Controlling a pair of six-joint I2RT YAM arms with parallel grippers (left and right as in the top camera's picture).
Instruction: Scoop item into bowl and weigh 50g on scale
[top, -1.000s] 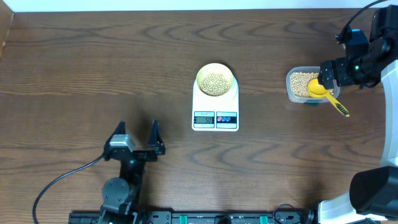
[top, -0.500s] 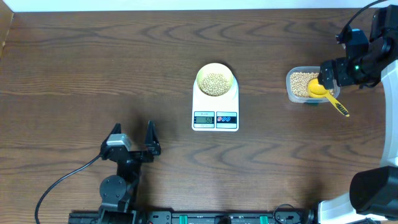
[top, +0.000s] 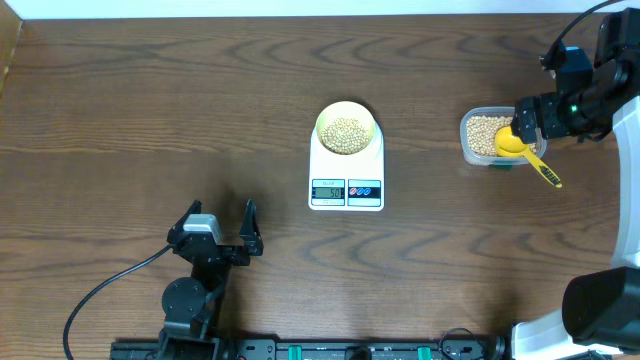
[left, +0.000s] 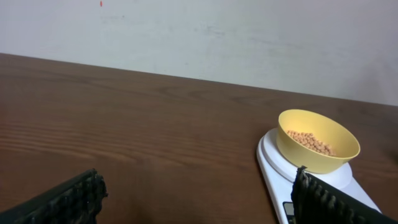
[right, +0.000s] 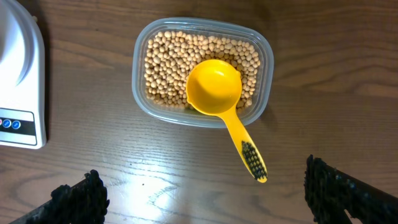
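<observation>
The pale-yellow bowl (top: 346, 129) holds tan beans (top: 346, 133) and sits on the white scale (top: 346, 170). The bowl (left: 318, 140) and scale (left: 277, 165) also show in the left wrist view. A clear tub of beans (top: 485, 137) stands at the right, with a yellow spoon (top: 522, 150) resting in it, handle over the rim. The right wrist view shows the tub (right: 203, 70) and spoon (right: 214, 87) from above. My left gripper (top: 220, 222) is open and empty near the front edge. My right gripper (right: 202, 196) is open and empty above the spoon handle.
The scale's display and three buttons (top: 346, 190) face the front edge. The scale's corner (right: 18, 81) shows at the left of the right wrist view. A pale wall (left: 199, 37) stands behind the table.
The left gripper has come down a little above the table near the front edge. The right arm, spoon and bowl have not moved.
</observation>
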